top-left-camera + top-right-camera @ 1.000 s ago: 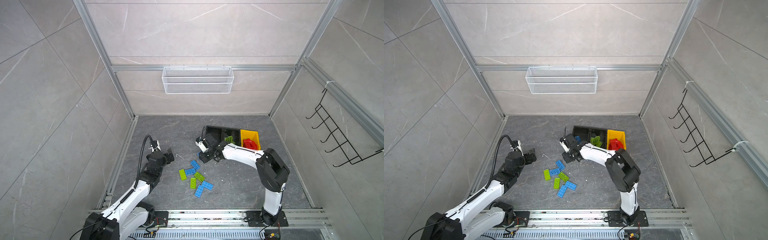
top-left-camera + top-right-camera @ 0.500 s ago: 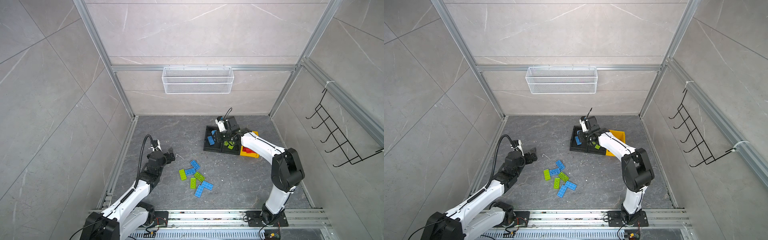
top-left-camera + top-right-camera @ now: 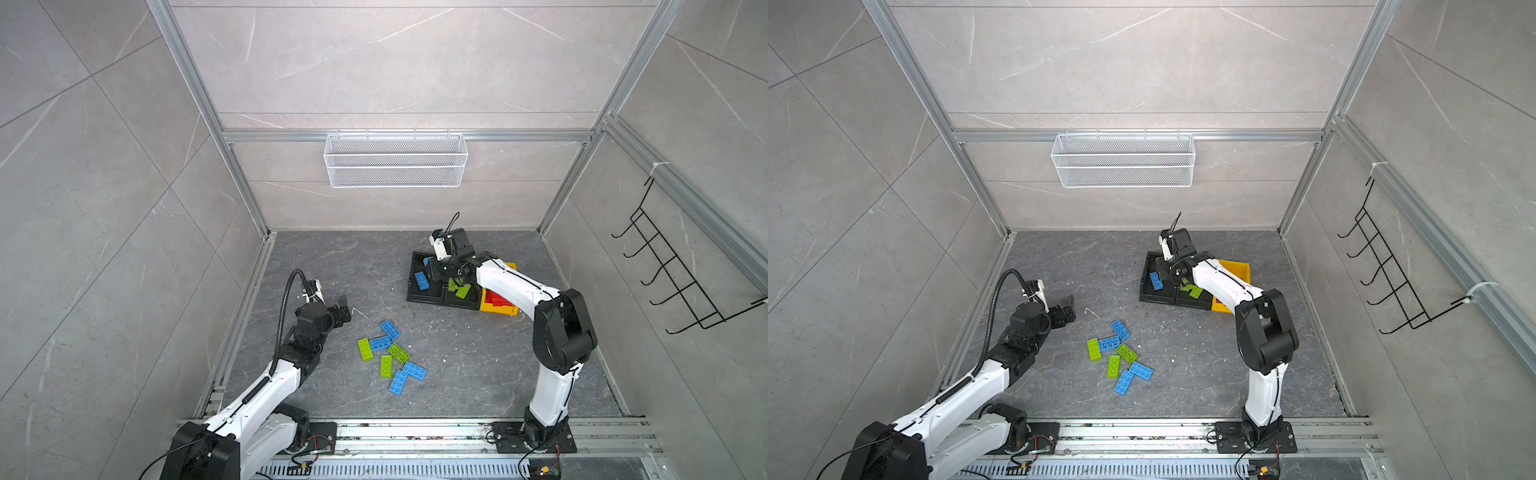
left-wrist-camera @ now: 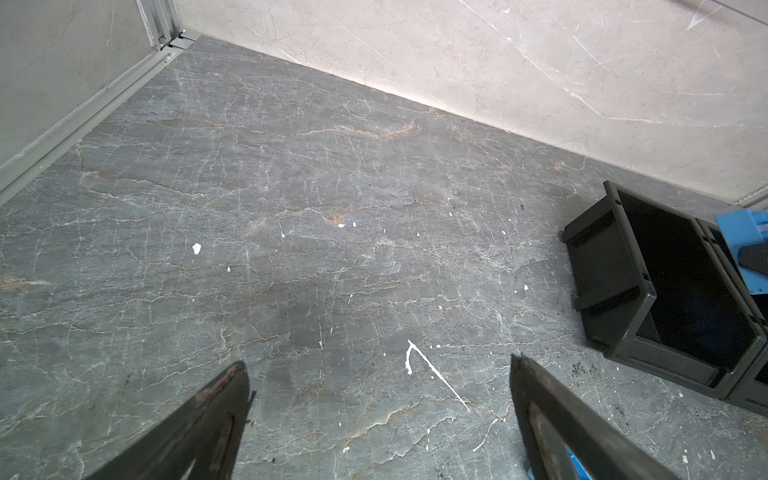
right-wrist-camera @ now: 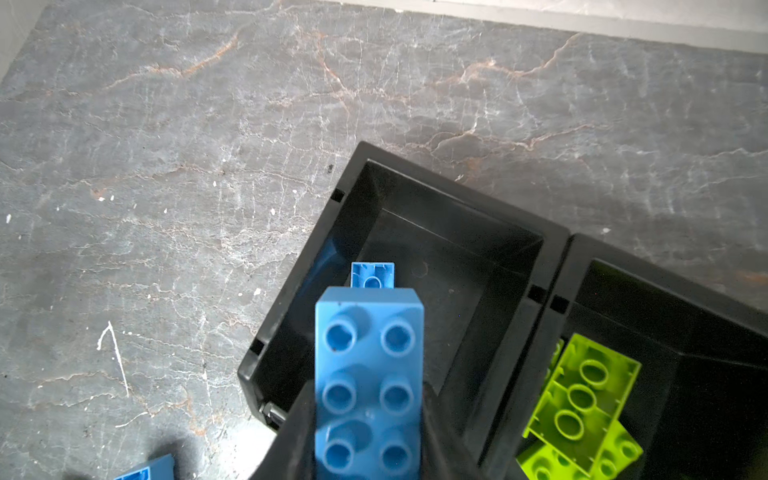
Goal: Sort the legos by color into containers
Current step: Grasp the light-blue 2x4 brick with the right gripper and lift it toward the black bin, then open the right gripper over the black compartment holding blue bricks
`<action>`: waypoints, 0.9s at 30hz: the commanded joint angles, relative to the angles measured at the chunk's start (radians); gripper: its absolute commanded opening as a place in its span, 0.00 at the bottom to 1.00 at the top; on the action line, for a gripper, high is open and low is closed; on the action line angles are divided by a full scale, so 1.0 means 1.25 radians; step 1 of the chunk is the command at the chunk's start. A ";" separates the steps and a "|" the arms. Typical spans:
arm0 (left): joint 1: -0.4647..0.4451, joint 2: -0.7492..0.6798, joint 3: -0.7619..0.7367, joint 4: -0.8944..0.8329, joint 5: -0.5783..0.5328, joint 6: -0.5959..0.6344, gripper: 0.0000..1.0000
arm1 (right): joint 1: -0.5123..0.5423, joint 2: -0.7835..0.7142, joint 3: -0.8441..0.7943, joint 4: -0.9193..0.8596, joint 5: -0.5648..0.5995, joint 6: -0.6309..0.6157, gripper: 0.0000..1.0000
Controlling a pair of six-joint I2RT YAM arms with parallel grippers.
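Note:
My right gripper (image 5: pixel 368 392) is shut on a blue lego (image 5: pixel 369 365) and holds it over the leftmost black container (image 5: pixel 457 193); another blue lego (image 5: pixel 372 275) lies inside. In both top views the held lego (image 3: pixel 422 280) (image 3: pixel 1156 281) hangs over that container (image 3: pixel 415 266). The middle black container holds green legos (image 3: pixel 459 289) (image 5: pixel 582 395). A yellow container (image 3: pixel 509 309) holds red legos (image 3: pixel 496 299). Several blue and green legos (image 3: pixel 390 357) (image 3: pixel 1119 357) lie loose on the floor. My left gripper (image 3: pixel 341 313) (image 4: pixel 378 361) is open above bare floor, left of the loose legos.
A white wire basket (image 3: pixel 395 160) hangs on the back wall and a black hook rack (image 3: pixel 673 274) on the right wall. Aluminium rails (image 3: pixel 245 316) line the floor's left edge. White scratches (image 4: pixel 436 374) mark the grey floor.
My right gripper has carried the blue lego from beside the loose pile up and back, over the leftmost black container. The left arm has barely moved.

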 commanded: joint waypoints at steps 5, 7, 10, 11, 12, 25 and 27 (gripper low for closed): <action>0.003 0.012 0.007 0.040 0.012 -0.002 0.99 | 0.002 0.017 0.003 -0.004 0.016 0.002 0.22; 0.004 0.015 0.007 0.040 0.014 -0.005 0.99 | 0.002 0.020 0.001 -0.001 0.014 0.005 0.23; 0.004 0.009 0.008 0.037 0.020 -0.007 0.99 | 0.002 0.022 0.007 -0.014 0.014 0.002 0.27; 0.004 0.004 0.008 0.035 0.021 -0.006 0.99 | 0.002 0.018 0.004 -0.013 0.014 0.000 0.27; 0.004 -0.003 0.005 0.035 0.019 -0.005 0.99 | 0.001 0.015 0.000 -0.011 0.017 0.000 0.28; 0.003 -0.048 -0.012 0.032 -0.012 -0.005 0.99 | 0.049 -0.128 -0.055 -0.032 0.055 -0.009 0.63; 0.004 -0.054 -0.016 0.032 -0.020 -0.006 0.99 | 0.112 -0.178 -0.098 -0.025 0.068 -0.009 0.64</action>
